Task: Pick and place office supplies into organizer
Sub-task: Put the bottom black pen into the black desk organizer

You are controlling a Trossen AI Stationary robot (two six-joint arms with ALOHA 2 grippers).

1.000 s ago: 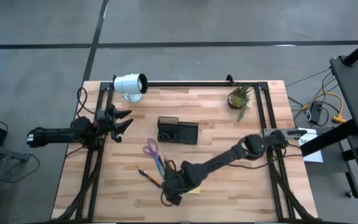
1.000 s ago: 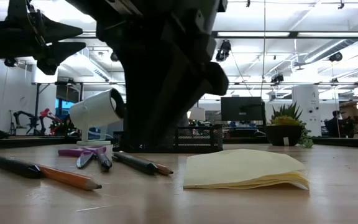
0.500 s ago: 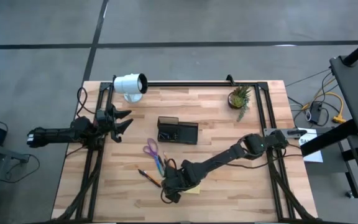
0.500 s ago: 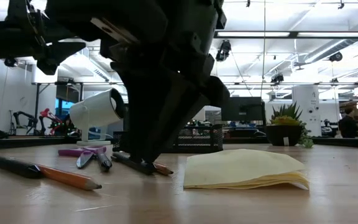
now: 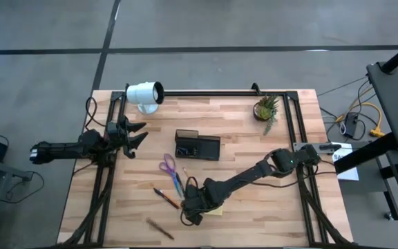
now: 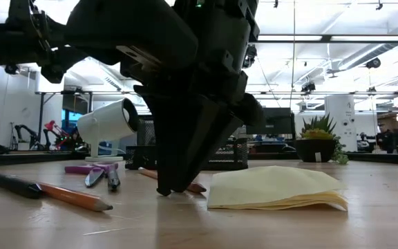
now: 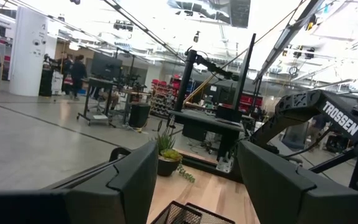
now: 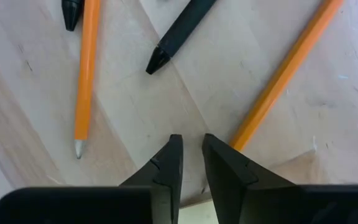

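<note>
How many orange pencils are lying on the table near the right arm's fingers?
2. One orange pencil lies right beside the right gripper; the other lies farther off, past a black pen. More may be hidden under the gripper.

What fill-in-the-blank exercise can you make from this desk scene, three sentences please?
1. The right gripper is down at the table beside the ____ sticky-note pad.
2. The potted plant stands on the ____ arm's side of the table.
3. The ____ gripper hangs open above the table's edge, away from the black organizer.

Missing words: yellow; right; left
</note>
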